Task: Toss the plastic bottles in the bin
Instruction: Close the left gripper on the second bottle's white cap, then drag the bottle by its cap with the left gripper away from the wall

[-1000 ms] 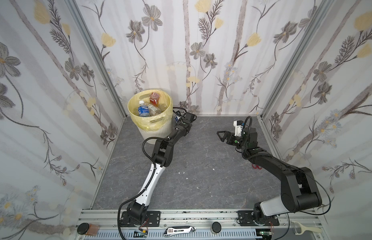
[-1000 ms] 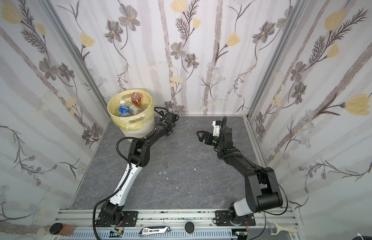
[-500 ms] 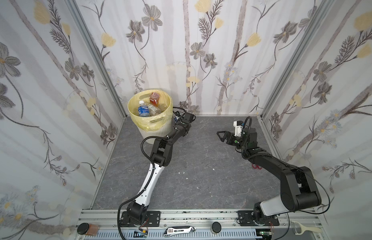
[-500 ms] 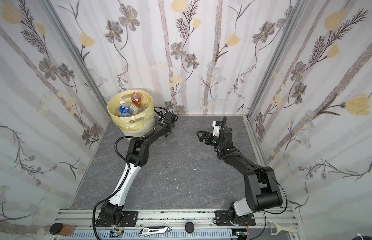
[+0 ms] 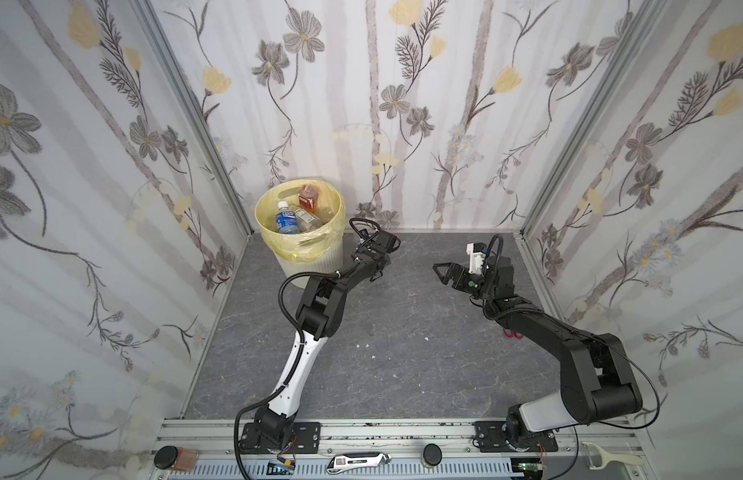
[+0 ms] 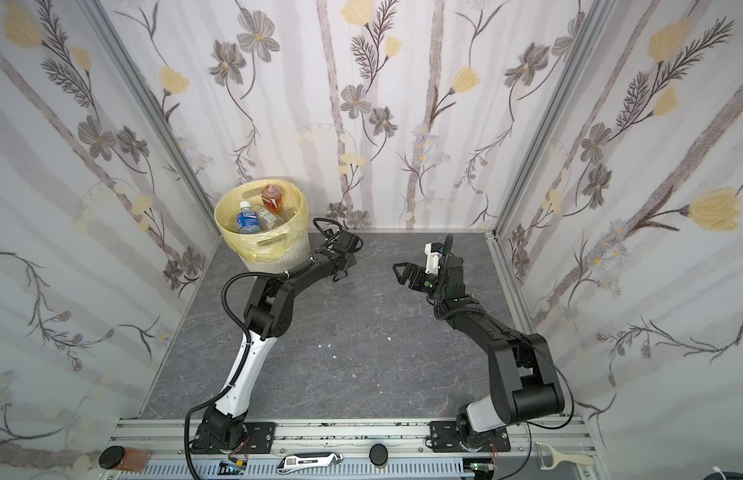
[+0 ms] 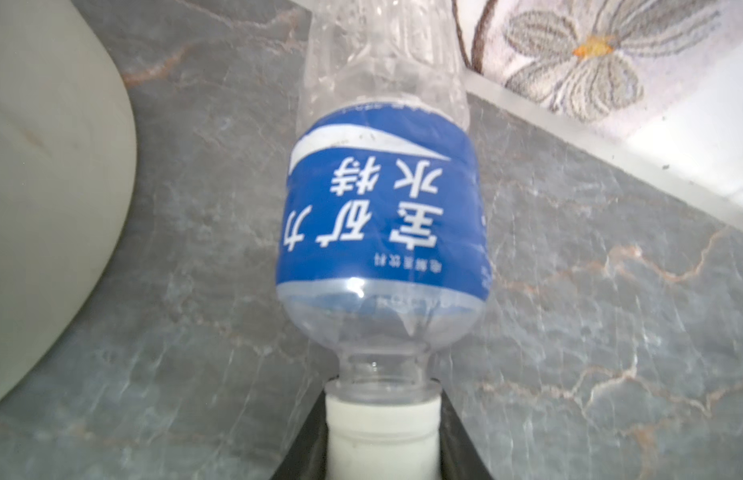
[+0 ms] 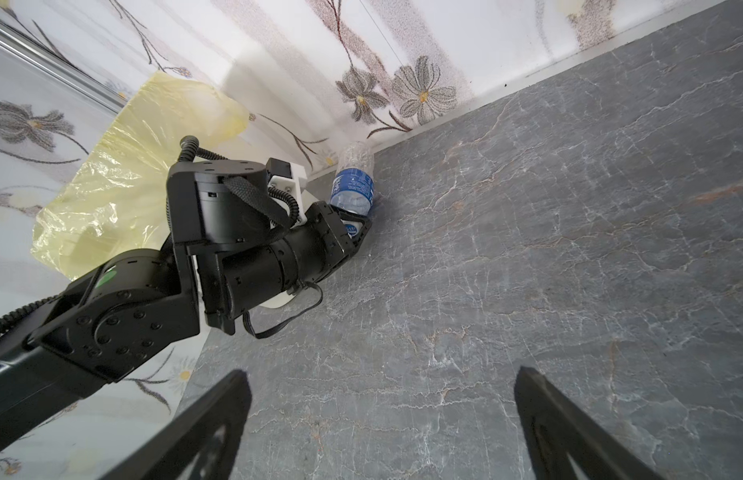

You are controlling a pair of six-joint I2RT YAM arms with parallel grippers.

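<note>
Both top views: high above front rail [image 5: 403, 428], facing down and toward back wall [image 5: 382, 104], far off. Each takes in whole bench [image 5: 403, 365], left arm [image 5: 320, 307], right arm [image 5: 569, 340], bin [image 5: 320, 259] in far left corner. Pair nearly identical, slight sideways offset.

Left wrist view: very near, looking along left hand [image 7: 382, 440] at bottle [image 7: 382, 208], bin wall beside.

Right wrist view: low over bench, facing across to left arm, bin, back wall; right hand [image 8: 382, 372] in frame.

Both wrist views share bottle.

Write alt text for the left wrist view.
A clear plastic bottle with a blue label lies on the grey marbled tabletop, its white cap clamped in the left gripper. The cream bin curves beside it; a floral wall stands beyond.
</note>
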